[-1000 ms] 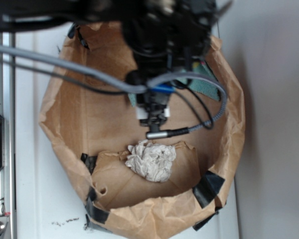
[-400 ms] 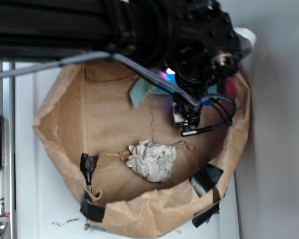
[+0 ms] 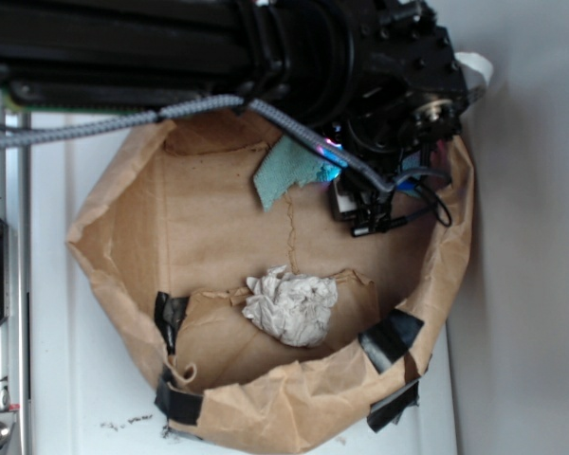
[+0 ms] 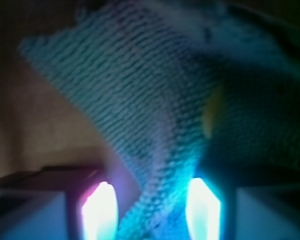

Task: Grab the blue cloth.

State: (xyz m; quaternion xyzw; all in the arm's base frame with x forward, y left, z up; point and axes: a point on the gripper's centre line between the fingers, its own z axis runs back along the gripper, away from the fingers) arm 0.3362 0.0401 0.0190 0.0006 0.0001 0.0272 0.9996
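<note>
The cloth (image 3: 289, 171) lies at the far end of the paper bag (image 3: 123, 223), partly under the arm. In the wrist view the cloth (image 4: 140, 115) runs down between the gripper (image 4: 152, 210) fingers, which stand apart around it, not visibly pinching, apparently lined up to grab. The paper wad (image 3: 289, 305) sits well apart. No readable writing shows.

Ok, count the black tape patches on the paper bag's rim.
4 visible on the paper bag: two at the lower left, two at the lower right. The arm may hide more along the top.
</note>
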